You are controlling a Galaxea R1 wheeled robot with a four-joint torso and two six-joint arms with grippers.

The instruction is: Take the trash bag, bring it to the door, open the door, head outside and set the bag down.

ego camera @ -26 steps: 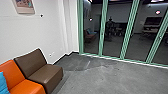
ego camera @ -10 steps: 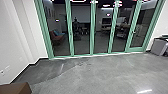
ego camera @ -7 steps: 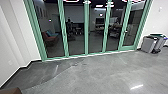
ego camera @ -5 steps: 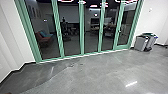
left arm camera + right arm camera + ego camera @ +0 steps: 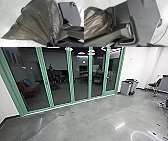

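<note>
Trash bag: thin, glossy, wrinkled plastic.
Pleats fan from the left tool, clamped on it; right tool: cannot tell.

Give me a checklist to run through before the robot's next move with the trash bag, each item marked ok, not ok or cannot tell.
1. Trash bag in the left gripper: ok, its folds draw together there.
2. Bag free of tears all round: cannot tell, part of it is hidden.
3. Robot squared up to the glass door: not ok, the door sits right of center in the head view.
4. Door open: not ok, it looks shut.
5. Gray bins out of the doorway: ok, they stand to its right.
</note>
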